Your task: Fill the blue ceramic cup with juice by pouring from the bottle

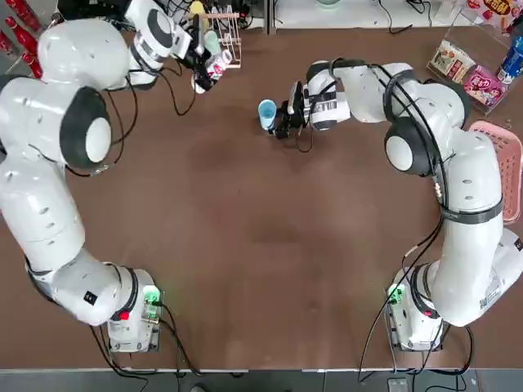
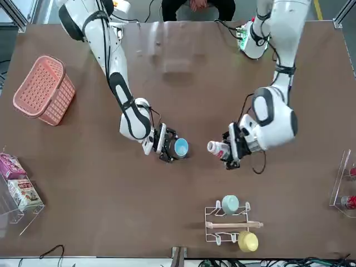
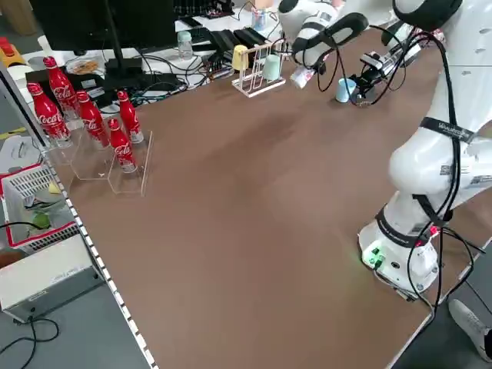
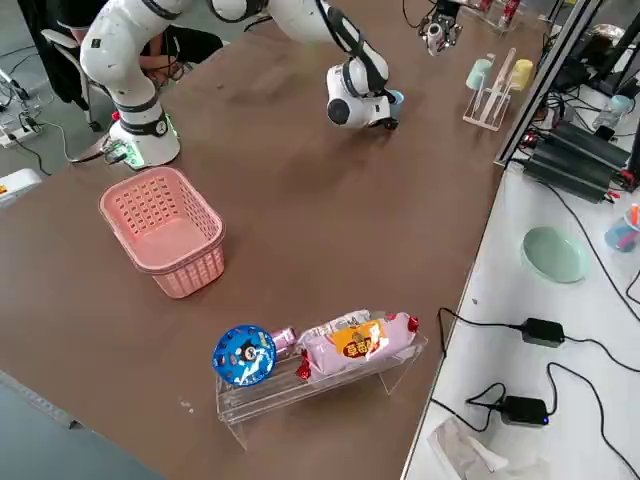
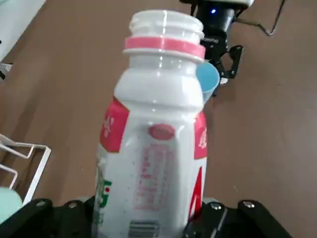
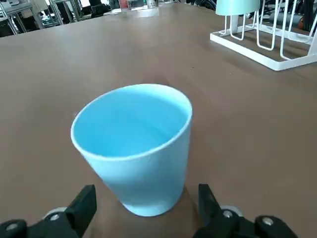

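The small bright blue cylindrical cup (image 1: 267,113) stands on the brown bench (image 1: 261,245) near its far middle, tilted a little in the right wrist view. The right pincer (image 1: 278,119) is down at it, its two black fingers (image 6: 83,206) spread on either side of the cup's base; from the wrist camera I cannot tell whether they touch the wall or stand just off it. From above, the wrist body covers most of the pincer, so only the cup's rim and pale inside show clearly.

The left pincer (image 1: 204,69) is raised over the far left part of the bench, pinching the small white plastic bottle with the red-and-white label (image 5: 156,144) low on its body. The bottle lies tipped on its side, its open threaded mouth with a pink ring pointing toward the cup, well apart from it. The bottle's bottom end is cut off in the left wrist view, and whether any liquid is inside is impossible to make out.

Just beyond the left pincer stands a white wire rack (image 2: 228,225) holding a pale mint-green cup (image 2: 230,203) and a yellow cup (image 2: 248,241). A pink plastic basket (image 2: 44,89) sits by the bench's right edge, partly cropped in the overhead view.
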You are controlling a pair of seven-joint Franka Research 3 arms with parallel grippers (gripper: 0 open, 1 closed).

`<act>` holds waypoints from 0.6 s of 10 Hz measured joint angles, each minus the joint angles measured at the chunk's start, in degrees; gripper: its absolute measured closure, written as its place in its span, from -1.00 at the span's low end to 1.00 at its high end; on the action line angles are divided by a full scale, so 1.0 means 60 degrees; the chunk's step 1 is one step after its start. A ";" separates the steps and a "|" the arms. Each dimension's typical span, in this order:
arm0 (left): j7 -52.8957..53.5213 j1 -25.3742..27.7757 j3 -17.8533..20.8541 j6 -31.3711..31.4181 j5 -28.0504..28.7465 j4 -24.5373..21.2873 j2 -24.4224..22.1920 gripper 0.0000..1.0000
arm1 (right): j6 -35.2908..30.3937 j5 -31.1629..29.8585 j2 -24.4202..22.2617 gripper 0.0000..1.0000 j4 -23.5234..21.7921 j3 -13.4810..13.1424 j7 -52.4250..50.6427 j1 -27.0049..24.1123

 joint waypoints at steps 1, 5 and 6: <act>0.0614 0.1333 -0.0656 -0.0851 -0.0046 -0.0092 -0.0094 0.11 | -0.0009 0.0002 0.0000 -0.85 -0.0010 0.0010 0.0000 -0.0023; 0.3311 0.5063 -0.1998 -0.3556 -0.0135 -0.0245 0.0126 0.12 | -0.0107 0.0016 -0.0006 -1.00 -0.0027 0.0212 -0.0004 -0.0250; 0.3968 0.5583 -0.2065 -0.4100 -0.0172 -0.0183 0.0315 0.12 | -0.0113 0.0016 -0.0010 -1.00 -0.0027 0.0279 -0.0005 -0.0296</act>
